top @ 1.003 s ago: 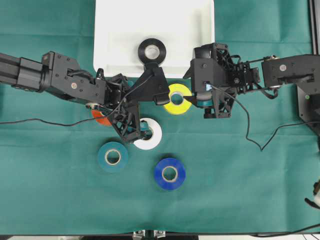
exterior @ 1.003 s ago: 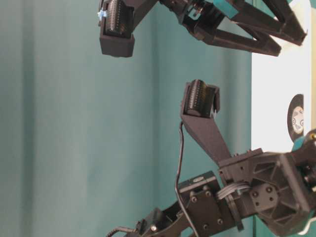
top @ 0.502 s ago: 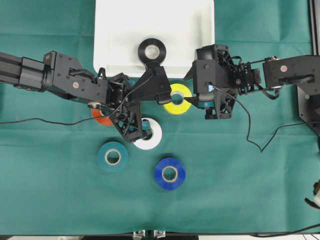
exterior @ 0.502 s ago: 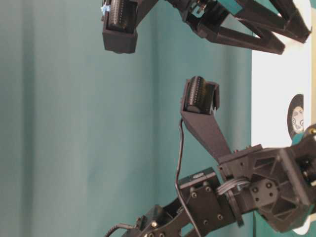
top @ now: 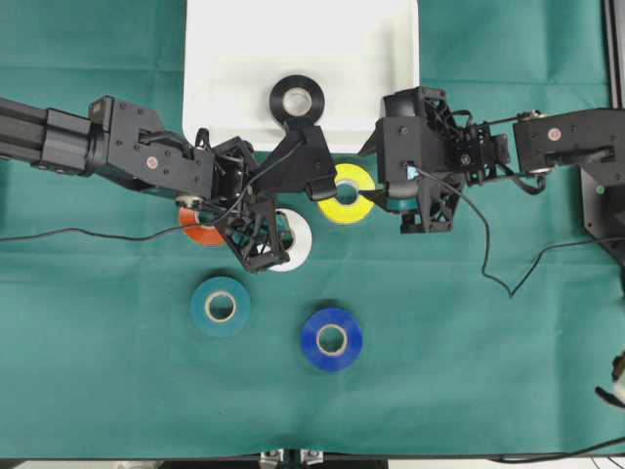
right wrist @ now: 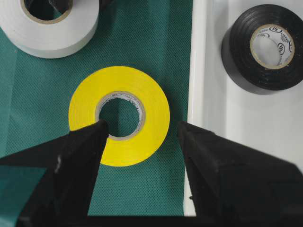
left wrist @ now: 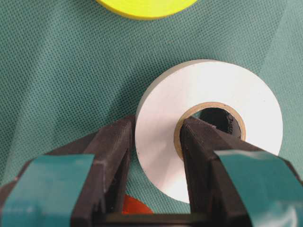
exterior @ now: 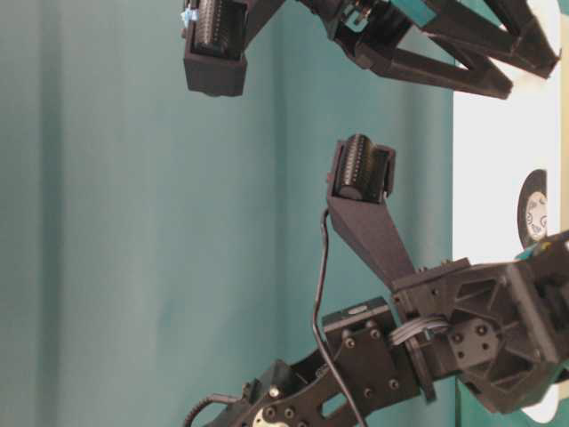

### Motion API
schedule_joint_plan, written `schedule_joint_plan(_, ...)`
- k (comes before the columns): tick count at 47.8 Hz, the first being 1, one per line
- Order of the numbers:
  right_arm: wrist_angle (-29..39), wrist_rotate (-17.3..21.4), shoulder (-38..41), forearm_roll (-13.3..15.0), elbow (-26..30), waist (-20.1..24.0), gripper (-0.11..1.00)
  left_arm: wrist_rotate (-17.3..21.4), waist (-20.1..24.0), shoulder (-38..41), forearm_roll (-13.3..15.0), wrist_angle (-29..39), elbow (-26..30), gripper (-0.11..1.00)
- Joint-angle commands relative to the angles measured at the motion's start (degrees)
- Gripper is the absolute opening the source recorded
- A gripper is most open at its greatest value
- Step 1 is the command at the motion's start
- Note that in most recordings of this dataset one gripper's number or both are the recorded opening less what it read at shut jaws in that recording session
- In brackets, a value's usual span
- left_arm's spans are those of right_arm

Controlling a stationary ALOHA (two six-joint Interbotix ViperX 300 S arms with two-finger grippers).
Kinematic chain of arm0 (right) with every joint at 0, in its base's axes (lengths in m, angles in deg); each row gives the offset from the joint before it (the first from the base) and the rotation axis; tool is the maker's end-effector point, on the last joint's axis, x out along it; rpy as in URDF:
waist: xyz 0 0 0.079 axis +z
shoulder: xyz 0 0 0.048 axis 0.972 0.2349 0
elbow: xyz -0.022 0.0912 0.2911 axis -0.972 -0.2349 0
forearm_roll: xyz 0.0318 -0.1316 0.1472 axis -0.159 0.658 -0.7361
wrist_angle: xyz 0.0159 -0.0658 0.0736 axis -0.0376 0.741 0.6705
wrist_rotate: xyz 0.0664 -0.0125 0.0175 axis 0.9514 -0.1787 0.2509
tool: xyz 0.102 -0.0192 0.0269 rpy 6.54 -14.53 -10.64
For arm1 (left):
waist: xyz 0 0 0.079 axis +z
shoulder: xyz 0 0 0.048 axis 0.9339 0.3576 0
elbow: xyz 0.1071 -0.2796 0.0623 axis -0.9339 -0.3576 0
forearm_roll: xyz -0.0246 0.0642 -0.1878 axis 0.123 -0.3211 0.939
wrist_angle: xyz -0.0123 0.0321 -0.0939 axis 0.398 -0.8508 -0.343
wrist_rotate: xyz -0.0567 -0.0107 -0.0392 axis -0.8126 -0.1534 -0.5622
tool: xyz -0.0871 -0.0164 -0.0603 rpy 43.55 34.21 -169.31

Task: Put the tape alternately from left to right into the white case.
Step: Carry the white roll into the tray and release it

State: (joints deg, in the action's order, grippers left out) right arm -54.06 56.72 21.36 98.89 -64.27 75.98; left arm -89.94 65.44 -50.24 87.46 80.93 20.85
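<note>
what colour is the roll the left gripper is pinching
White, with a pale tan core. The left gripper grips the white roll through its wall; clearest in the left wrist view.

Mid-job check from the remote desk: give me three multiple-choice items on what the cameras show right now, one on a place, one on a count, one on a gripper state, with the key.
1. Where is the black roll?
A. On the green cloth beside the blue roll
B. Inside the white case
C. Between the right gripper's fingers

2. How many rolls lie on the green cloth, outside the case?
A. Three
B. Four
C. Five

3. What is the left gripper doing?
A. Shut on the white roll, one finger in its core, one on its outer wall
B. Open above the teal roll
C. Shut on nothing

Key: 1 B, the black roll sits within the case's rim. 2 C, red-orange, white, yellow, teal and blue. 3 A, the left wrist view shows the fingers pinching the ring's wall.
</note>
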Motion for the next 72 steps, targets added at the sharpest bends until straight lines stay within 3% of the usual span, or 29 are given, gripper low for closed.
schedule_joint_plan(1, -0.4, 0.1, -1.1, 0.1, 1.1, 0.1, 0.66, -0.1, -0.6, -2.6, 0.0, 0.3, 0.4, -0.02)
schedule_joint_plan(27, -0.4, 0.1, -1.2, 0.1, 1.1, 0.1, 0.66, -0.1, -0.8, -16.8, 0.0, 7.5, -3.3, -0.02)
schedule_joint_plan(37, -0.4, 0.1, -1.2, 0.1, 1.5, 0.1, 0.66, 0.0, 2.8, -19.1, -0.2, 8.6, -5.8, -0.02)
schedule_joint_plan(46, -0.4, 0.1, -1.1, 0.1, 1.6, 0.1, 0.66, 0.4, 8.6, -20.3, -0.4, 8.3, -7.3, -0.02)
schedule_joint_plan(51, -0.4, 0.1, -1.2, 0.1, 1.6, 0.1, 0.66, 3.1, 11.5, -20.2, -0.4, 8.2, -7.8, -0.02)
schedule_joint_plan(62, -0.4, 0.1, -1.2, 0.1, 1.7, 0.1, 0.66, 13.5, 17.6, -18.9, -0.3, 5.2, -7.8, -0.02)
schedule_joint_plan(72, -0.4, 0.1, -1.2, -0.2, 1.6, 0.1, 0.66, 18.7, 21.3, -17.2, -0.3, 3.6, -8.3, -0.02)
